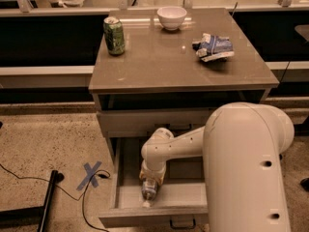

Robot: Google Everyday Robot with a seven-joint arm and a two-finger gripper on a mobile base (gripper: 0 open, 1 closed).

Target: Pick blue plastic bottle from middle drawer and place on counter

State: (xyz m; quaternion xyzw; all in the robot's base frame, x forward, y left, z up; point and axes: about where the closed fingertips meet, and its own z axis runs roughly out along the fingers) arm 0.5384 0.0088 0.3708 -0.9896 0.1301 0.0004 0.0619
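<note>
The blue plastic bottle (148, 190) lies in the open middle drawer (116, 178), white cap toward the drawer's front wall. My gripper (152, 176) reaches down into the drawer and sits right over the bottle's far end, touching or nearly touching it. My pale arm (246, 168) fills the lower right and hides the drawer's right side. The counter (178, 66) is the glossy grey-brown top above the drawers.
On the counter stand a green soda can (114, 35) at back left, a white bowl (172, 17) at the back and a crumpled blue snack bag (213, 47) at right. A blue tape cross (91, 174), a cable and a black stand leg (46, 207) lie on the floor left.
</note>
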